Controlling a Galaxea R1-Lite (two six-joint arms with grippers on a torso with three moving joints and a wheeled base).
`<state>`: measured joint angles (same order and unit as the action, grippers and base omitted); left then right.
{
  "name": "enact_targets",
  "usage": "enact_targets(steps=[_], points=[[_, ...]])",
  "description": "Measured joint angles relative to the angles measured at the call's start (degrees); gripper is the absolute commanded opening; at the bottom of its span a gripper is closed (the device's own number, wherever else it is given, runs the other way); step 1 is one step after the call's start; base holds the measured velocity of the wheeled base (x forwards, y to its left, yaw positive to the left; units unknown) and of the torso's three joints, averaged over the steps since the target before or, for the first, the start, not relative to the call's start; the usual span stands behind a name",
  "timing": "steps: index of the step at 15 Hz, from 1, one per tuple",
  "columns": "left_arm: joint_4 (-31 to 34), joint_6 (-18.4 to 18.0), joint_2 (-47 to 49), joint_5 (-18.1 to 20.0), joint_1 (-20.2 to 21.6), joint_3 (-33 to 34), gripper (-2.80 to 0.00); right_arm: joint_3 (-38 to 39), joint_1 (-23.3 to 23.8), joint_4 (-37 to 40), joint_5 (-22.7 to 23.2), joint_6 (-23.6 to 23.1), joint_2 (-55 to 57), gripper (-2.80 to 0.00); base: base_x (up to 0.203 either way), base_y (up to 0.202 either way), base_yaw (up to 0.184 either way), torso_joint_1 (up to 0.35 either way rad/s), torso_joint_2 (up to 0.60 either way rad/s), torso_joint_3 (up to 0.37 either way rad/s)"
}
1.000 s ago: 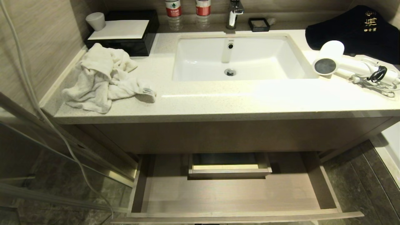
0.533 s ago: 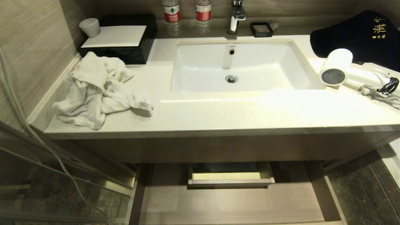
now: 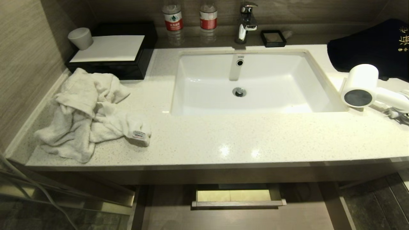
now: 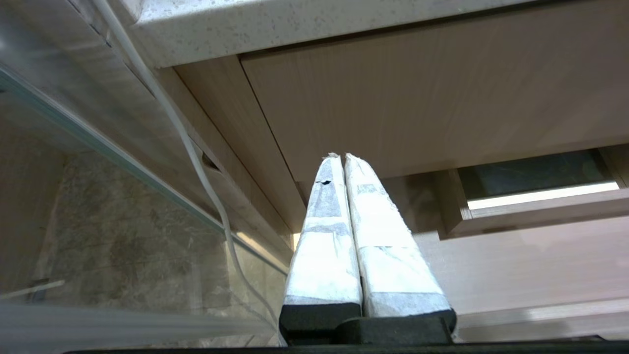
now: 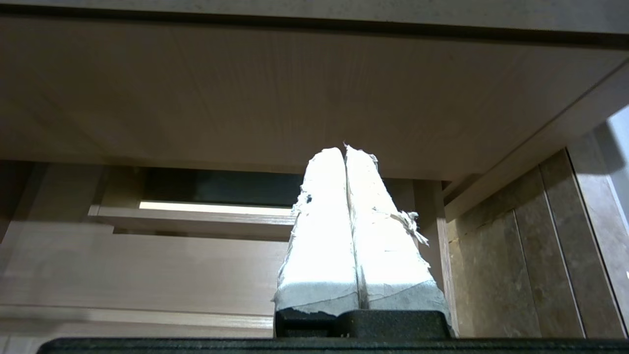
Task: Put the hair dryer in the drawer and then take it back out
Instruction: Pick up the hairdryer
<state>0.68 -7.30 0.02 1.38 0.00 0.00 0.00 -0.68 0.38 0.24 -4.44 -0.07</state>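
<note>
Up on the countertop (image 3: 243, 143), at the far right just beside the sink (image 3: 255, 83), lies the hair dryer (image 3: 364, 88) — handle trailing right, dark round end facing the robot. Below, the drawer (image 3: 236, 217) stands open. Both the left gripper (image 4: 344, 160) and the right gripper (image 5: 344, 150) hang low before the drawer, pressed closed and empty (the right arm looks nearer).

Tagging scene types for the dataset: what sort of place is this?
Likely a hotel bathroom vanity: white rectangular undermount sink with chrome faucet in a speckled stone countertop, crumpled white towel, small white hair dryer.
</note>
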Motion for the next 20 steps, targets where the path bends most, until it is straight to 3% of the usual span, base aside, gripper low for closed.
enact_targets(steps=[13,16,20], points=[[-0.1,0.1,0.0,0.1,0.0,0.0,-2.8,-1.5,0.0,2.6,0.7,-1.3,0.5,-2.8,0.0,0.0,0.0,0.013,0.0,0.01],[-0.1,1.2,0.0,-0.1,0.0,0.0,-2.8,-15.5,0.0,8.1,0.6,1.3,6.2,-2.8,0.0,0.0,0.0,0.0,0.0,0.0],[-0.3,5.0,0.0,-1.0,0.0,0.0,-2.8,-50.9,0.0,19.2,0.0,3.4,26.2,-2.8,0.0,0.0,0.0,0.0,0.0,0.0]])
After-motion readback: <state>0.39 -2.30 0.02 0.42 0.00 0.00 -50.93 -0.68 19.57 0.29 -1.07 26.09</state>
